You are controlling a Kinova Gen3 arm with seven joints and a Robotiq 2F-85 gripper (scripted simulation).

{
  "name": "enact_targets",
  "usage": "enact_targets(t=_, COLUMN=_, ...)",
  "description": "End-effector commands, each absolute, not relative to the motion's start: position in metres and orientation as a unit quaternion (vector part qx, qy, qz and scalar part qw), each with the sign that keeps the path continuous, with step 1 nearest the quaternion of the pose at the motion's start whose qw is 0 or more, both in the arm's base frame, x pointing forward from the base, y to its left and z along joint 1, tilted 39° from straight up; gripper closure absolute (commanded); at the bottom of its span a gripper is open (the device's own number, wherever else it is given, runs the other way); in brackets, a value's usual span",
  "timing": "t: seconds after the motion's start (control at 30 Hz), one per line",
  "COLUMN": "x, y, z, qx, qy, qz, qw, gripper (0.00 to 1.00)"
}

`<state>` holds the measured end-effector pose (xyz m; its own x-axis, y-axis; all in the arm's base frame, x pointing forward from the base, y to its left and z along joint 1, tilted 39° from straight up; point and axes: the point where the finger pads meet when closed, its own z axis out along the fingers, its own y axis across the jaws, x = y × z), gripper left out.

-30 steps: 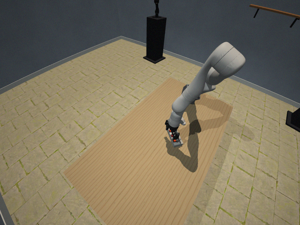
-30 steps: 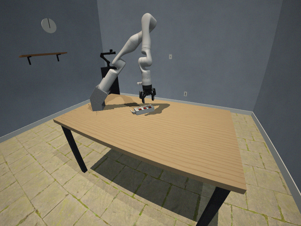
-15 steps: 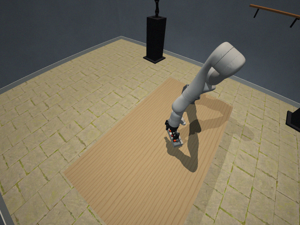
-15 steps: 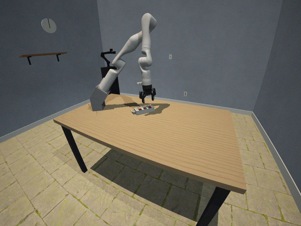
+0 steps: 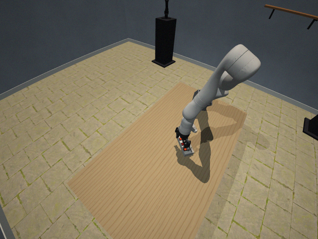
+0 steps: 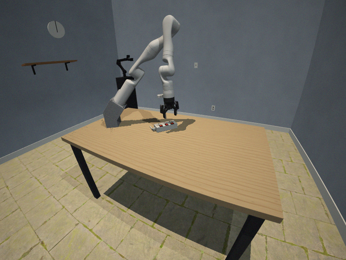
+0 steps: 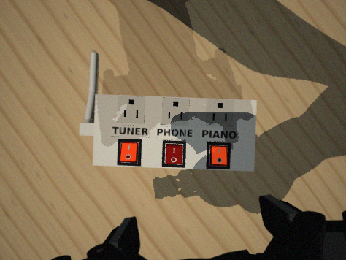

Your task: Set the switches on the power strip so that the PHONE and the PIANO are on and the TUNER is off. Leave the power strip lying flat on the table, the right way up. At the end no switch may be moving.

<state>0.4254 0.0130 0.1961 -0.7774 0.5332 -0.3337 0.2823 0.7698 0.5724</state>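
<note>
1. White plastic is what you are looking at first: the power strip (image 7: 174,131) lies flat on the wooden table (image 6: 195,159), face up, with its three sockets along the far edge in the wrist view and a short grey cord stub (image 7: 91,88) leaving its left end.
2. You can read three labels on it, left to right in the wrist view: TUNER, PHONE, PIANO.
3. Under each label sits a rocker. The TUNER switch (image 7: 129,152) glows bright orange-red, the PHONE switch (image 7: 174,153) is a dull dark red, and the PIANO switch (image 7: 218,155) is bright orange-red.
4. You will find the right half of the strip lying in the arm's shadow.
5. In the exterior view the strip (image 6: 165,125) rests on the far left part of the table, to the right of the arm's grey base block (image 6: 111,115).
6. Your gripper (image 6: 168,111) hangs above the strip, apart from it, pointing straight down; its fingers are spread wide with nothing between them.
7. Further out, you can see a black pedestal (image 5: 164,38) on the stone floor (image 5: 64,102), a wall shelf (image 6: 49,63) and a round clock (image 6: 56,29).
</note>
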Motion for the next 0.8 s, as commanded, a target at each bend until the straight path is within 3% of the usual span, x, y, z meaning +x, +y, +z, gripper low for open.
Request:
enact_targets(t=0.0, x=0.417, y=0.013, z=0.2, qx=0.208, qy=0.912, qz=0.248, qw=0.252, gripper=0.0)
enact_targets(t=0.23, x=0.353, y=0.023, z=0.21, qx=0.076, qy=0.936, qz=0.209, qw=0.275, gripper=0.0)
enact_targets(t=0.43, x=0.323, y=0.03, z=0.21, qx=0.019, qy=0.941, qz=0.19, qw=0.279, gripper=0.0)
enact_targets(t=0.77, x=0.317, y=0.032, z=0.21, qx=0.006, qy=0.942, qz=0.186, qw=0.28, gripper=0.0)
